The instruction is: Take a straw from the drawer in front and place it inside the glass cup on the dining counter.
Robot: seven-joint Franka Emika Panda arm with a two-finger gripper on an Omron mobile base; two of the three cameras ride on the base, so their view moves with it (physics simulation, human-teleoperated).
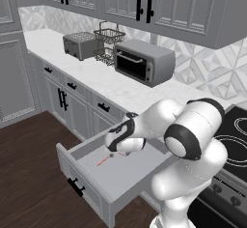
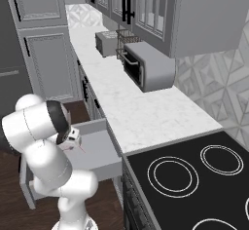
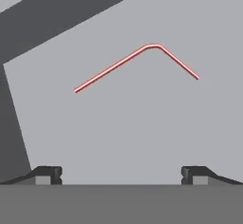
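The drawer [image 1: 126, 175] [image 2: 98, 152] stands pulled out below the marble worktop. On its plain grey floor lies the straw [image 3: 111, 69] [image 1: 102, 162], thin and red, with a bend a little off its middle. My gripper [image 1: 116, 154] [image 2: 73, 139] [image 3: 121, 174] hangs inside the drawer just above the floor, open. Its fingertips [image 3: 47, 173] stand wide apart on the near side of the straw and do not touch it. Nothing is between them. The glass cup and the dining counter are out of view.
The marble worktop [image 1: 111, 84] carries a toaster [image 1: 79, 45], a wire rack [image 1: 109, 40] and a toaster oven [image 1: 144, 61]. A black stove top [image 2: 194, 175] is to the right of the drawer. Narrower closed drawers [image 1: 72, 85] lie to the left. Dark wood floor [image 1: 29, 174] lies below.
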